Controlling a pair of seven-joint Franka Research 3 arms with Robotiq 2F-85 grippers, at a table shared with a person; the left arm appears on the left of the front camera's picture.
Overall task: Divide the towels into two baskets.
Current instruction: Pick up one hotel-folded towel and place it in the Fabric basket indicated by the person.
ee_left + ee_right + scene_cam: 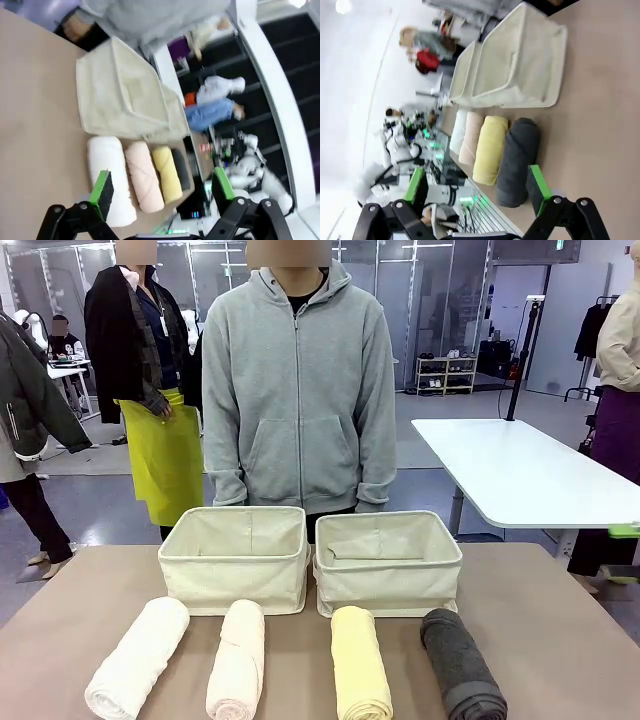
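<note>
Four rolled towels lie in a row near the table's front edge: white (138,657), cream (238,660), pale yellow (360,664) and dark grey (462,664). Behind them stand two cream canvas baskets side by side, the left one (236,558) and the right one (388,562), both with nothing inside. My left gripper (162,192) is open above the table, with the white towel (111,177) just beyond its fingers. My right gripper (477,186) is open too, close to the dark grey towel (516,161) and the yellow one (489,149).
A person in a grey hoodie (298,390) stands at the far side, right behind the baskets. Bare brown table (560,630) lies left and right of the towels. A white table (520,470) stands farther back on the right.
</note>
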